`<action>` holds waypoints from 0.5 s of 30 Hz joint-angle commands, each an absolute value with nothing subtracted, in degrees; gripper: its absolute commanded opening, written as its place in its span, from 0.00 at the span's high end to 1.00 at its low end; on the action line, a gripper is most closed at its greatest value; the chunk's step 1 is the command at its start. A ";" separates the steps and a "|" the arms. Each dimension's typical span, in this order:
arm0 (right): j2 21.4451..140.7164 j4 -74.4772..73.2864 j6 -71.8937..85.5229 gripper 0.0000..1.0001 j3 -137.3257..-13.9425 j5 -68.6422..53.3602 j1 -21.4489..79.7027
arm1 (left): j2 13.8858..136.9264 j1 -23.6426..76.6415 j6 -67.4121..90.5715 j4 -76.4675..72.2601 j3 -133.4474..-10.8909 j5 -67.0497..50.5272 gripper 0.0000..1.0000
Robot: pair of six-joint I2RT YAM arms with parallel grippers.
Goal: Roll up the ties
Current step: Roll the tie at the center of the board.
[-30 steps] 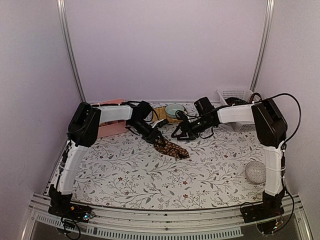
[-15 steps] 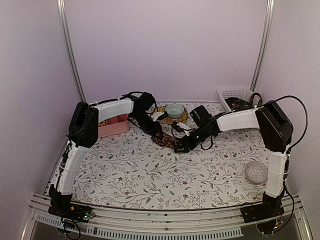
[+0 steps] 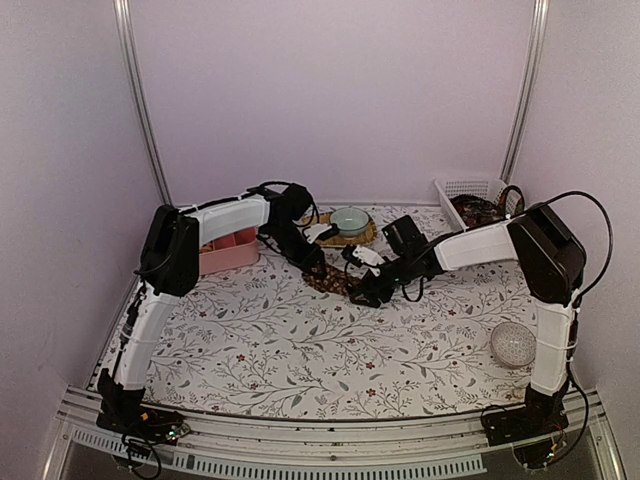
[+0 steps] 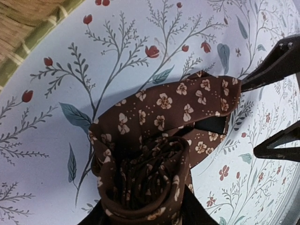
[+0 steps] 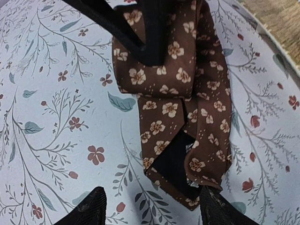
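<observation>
Pictured toward the far middle of the flower-printed desk [image 3: 250,340]: a brown tie [image 4: 178,108] with small cream flowers, partly rolled, lying just beside the woven mat [image 4: 18,18]. Clamped in the left tool [image 4: 143,213]: the loose, wound core of that tie, with the free tail folded out toward the right arm. Spread apart and holding nothing: the right tool [image 5: 152,208], hovering low with its fingers [image 5: 86,208] either side of the pointed tail end, close to it but not clearly touching.

Judged to be mid-roll, with a short length left to wind in. To finish well:
- Hold the core firmly in the left tool without crushing it.
- Bring the right tool down onto the tail tip and pinch only the fabric.
- Flatten the doubled-over fold first, with its dark lining on show.
- Feed the tail toward the core under light tension, turning the core to take it up evenly.
- Avoid pulling hard, for fear of dragging the coil open or out of the grip.
- Align the edges at each turn to prevent a cone.
- Release only after tucking the tip under the roll.
</observation>
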State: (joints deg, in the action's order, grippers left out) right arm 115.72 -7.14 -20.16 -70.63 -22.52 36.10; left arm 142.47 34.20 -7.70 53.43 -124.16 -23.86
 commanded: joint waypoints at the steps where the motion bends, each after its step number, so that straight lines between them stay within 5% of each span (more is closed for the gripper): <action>1: 114.77 -5.34 -27.13 0.32 -75.17 -21.17 36.96 | 145.28 32.63 -10.50 55.45 -124.93 -28.63 0.61; 15: 124.54 -9.23 -38.70 0.28 -80.05 -15.54 41.04 | 145.33 28.13 -7.87 50.43 -118.70 -36.16 0.59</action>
